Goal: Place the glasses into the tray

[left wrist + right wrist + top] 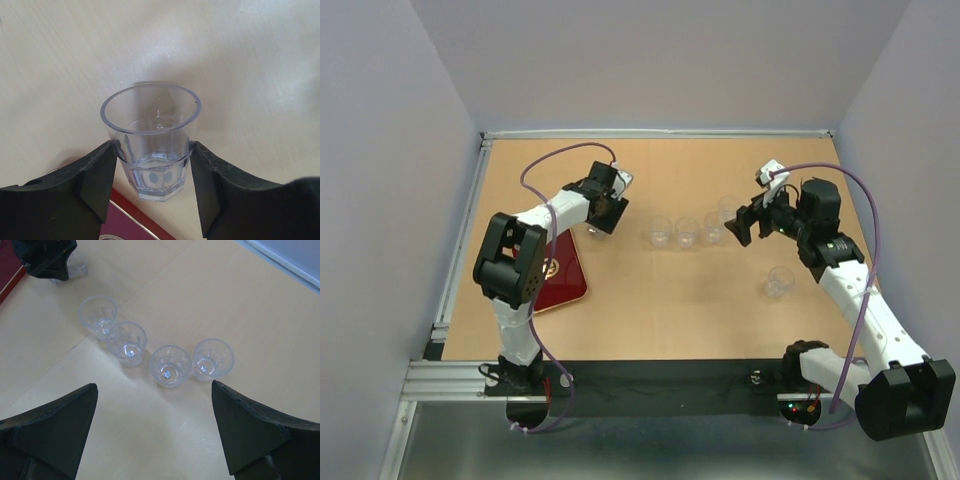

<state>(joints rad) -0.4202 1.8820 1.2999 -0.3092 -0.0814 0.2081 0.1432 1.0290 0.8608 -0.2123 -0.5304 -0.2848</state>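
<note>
Clamps left gripper (155,167) on a glass (150,125) near the tray (566,282) at frame left, holds right gripper (154,390) spread above four glasses (170,365), over tan tabletop (670,300) hemmed by grey walls (660,60).

Tan table (670,310) | dark red tray (570,287) at left | four glasses (686,233) in a row, centre | one glass (779,282) apart, right

The top camera is looking down from high up at the whole table (670,310). The left wrist camera is staring closely at one glass (151,145). The right one, farther off, is sharing four glasses (170,365) with the top view.
</note>
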